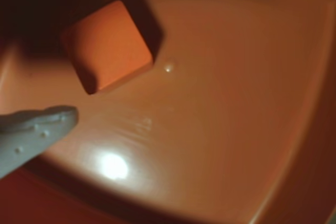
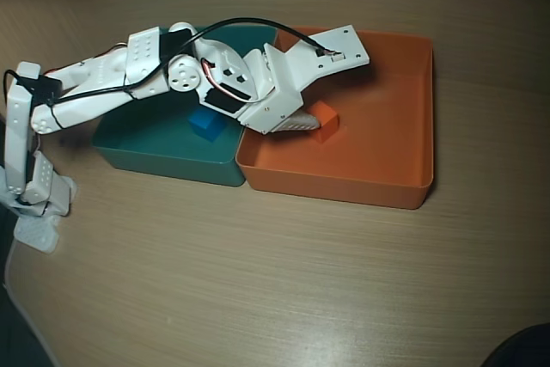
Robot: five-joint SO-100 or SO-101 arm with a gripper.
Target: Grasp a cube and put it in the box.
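One cube (image 1: 109,44) sits inside the box (image 2: 387,139), gripper (image 2: 316,125) spread, nothing pinched. Looks light, stiff and matte, so pinching two opposite flat faces should hold.

Two small cubes: one matte orange cube (image 2: 323,116), one blue cube (image 2: 204,125). Two shallow plastic bins: one orange (image 2: 404,126), one teal (image 2: 146,148). One white robot arm (image 2: 129,75).

In the wrist view only one grey fingertip (image 1: 50,121) is seen; the other is out of frame. In the overhead view the blue cube (image 2: 206,124) and teal bin (image 2: 163,156) are partly covered by the arm (image 2: 146,75).
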